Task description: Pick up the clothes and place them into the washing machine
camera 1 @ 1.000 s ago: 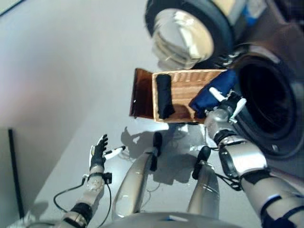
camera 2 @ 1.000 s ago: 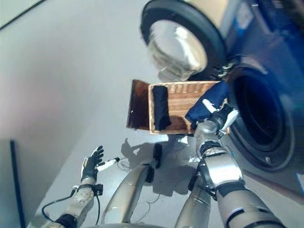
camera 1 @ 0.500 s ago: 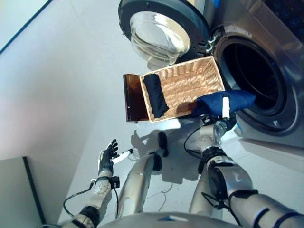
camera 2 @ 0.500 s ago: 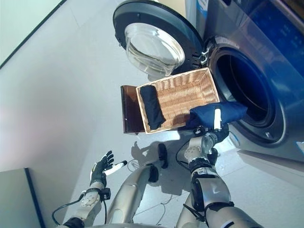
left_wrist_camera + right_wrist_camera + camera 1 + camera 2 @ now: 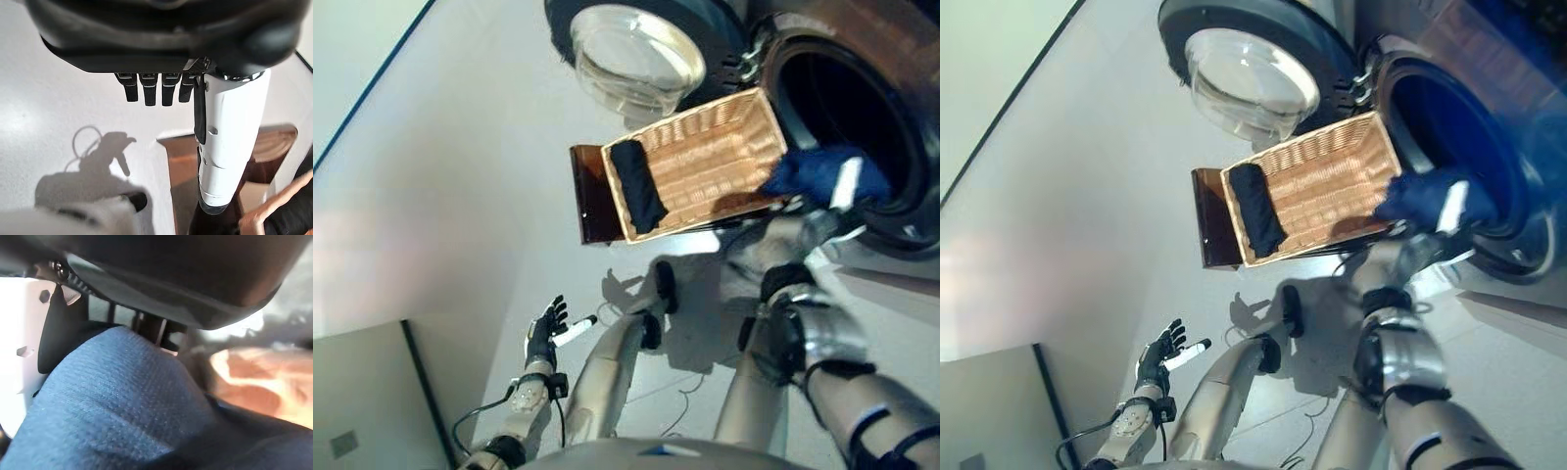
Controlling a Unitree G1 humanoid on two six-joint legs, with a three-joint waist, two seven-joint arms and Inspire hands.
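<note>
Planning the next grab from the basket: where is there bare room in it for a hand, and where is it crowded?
The wicker basket is bare weave from the rolled black garment at its far-left end across to the washer-side end. It is crowded at the washing machine opening, where the right hand holds the blue garment. The left hand hangs open over bare floor.

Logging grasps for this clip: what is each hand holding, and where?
The right hand grips the blue garment at its end nearest the robot; exact spot unclear. The left hand is open, holding nothing.
</note>
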